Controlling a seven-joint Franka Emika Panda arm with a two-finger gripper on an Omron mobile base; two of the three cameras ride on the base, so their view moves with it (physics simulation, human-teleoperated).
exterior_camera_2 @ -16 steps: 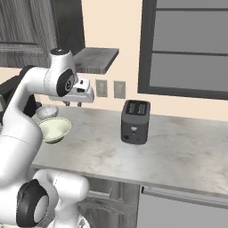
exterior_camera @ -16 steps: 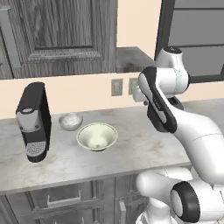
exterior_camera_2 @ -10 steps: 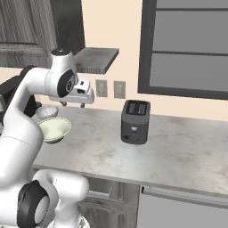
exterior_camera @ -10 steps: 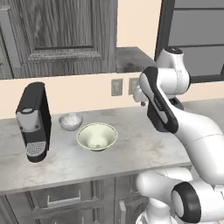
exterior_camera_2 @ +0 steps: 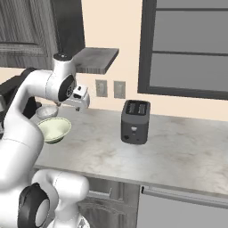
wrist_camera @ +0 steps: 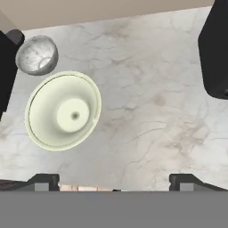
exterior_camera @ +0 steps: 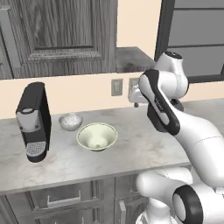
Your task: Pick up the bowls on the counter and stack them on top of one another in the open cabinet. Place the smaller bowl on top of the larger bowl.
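A black coffee machine (exterior_camera: 33, 120) stands at the far left of the marble counter (exterior_camera: 131, 148), well left of the jaws. Beside it sits the smaller bowl (exterior_camera: 70, 121), grey-white and speckled, just behind and close to the larger bowl (exterior_camera: 97, 136), pale cream-green and empty. Both bowls rest upright on the counter, below and to the left of the raised gripper (exterior_camera_2: 78, 105), whose jaws stand wide apart and hold nothing. Above and behind the jaws hangs the open cabinet (exterior_camera_2: 94, 59). To their right, well apart, stands a black toaster (exterior_camera_2: 135, 121).
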